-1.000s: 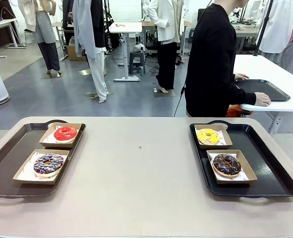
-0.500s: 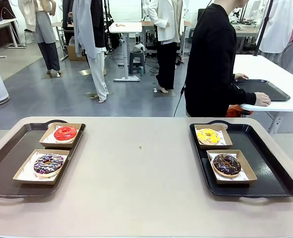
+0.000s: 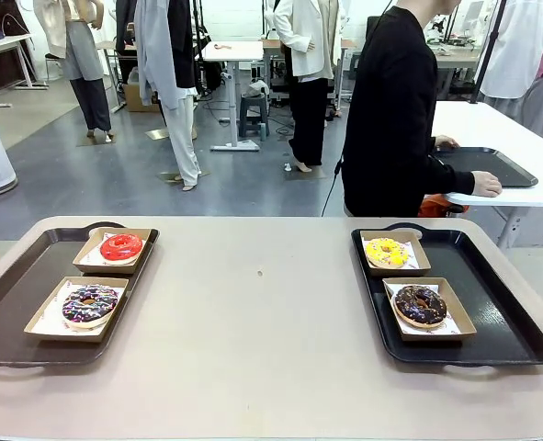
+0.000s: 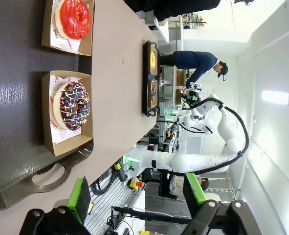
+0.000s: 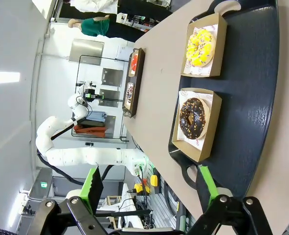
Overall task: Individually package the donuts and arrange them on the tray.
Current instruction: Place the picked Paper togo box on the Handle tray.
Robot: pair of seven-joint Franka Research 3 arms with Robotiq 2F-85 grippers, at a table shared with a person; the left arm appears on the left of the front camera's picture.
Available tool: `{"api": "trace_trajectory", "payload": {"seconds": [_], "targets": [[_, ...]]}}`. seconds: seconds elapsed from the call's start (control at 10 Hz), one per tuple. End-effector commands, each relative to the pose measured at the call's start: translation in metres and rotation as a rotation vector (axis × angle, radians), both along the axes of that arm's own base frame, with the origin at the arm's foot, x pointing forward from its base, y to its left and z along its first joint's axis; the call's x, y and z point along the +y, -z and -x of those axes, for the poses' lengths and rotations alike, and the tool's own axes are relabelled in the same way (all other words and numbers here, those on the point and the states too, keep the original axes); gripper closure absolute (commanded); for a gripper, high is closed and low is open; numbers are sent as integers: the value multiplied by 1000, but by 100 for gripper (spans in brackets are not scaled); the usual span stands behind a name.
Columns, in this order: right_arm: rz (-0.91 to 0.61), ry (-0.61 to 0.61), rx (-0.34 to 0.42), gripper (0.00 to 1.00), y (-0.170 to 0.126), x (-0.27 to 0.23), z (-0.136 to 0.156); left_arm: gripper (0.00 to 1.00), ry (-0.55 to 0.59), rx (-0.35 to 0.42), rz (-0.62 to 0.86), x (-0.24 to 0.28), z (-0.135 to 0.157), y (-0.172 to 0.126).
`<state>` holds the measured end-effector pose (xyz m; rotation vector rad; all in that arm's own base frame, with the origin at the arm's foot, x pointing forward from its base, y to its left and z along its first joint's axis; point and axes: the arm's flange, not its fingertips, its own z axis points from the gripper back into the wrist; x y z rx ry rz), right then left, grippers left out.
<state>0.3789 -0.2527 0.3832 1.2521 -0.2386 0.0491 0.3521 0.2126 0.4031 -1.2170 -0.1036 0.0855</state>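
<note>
Four donuts lie each in its own shallow cardboard box. On the left black tray [image 3: 14,308] are the glossy red donut [image 3: 121,246] at the back and the dark sprinkled donut [image 3: 89,304] in front. The right black tray [image 3: 505,317] carries the yellow sprinkled donut [image 3: 387,251] and the chocolate-brown donut [image 3: 420,304]. My left gripper [image 4: 137,191] hangs open off the tray's near end, above the table's edge, looking at the red donut [image 4: 75,18] and sprinkled donut [image 4: 75,105]. My right gripper [image 5: 150,183] is open too, back from the yellow donut [image 5: 201,46] and chocolate donut [image 5: 193,117].
A person in black [image 3: 395,110] stands beyond the far edge, turned toward another table [image 3: 519,147] at the right that holds a black tray. A wide bare stretch of the beige table [image 3: 262,312] lies between the two trays.
</note>
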Motion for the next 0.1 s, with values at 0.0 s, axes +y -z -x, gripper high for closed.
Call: {"api": "trace_trajectory", "payload": {"seconds": [0.0], "targets": [[-2, 7, 21, 0, -2, 0, 0, 0, -3, -5, 2, 0, 1, -1]]}}
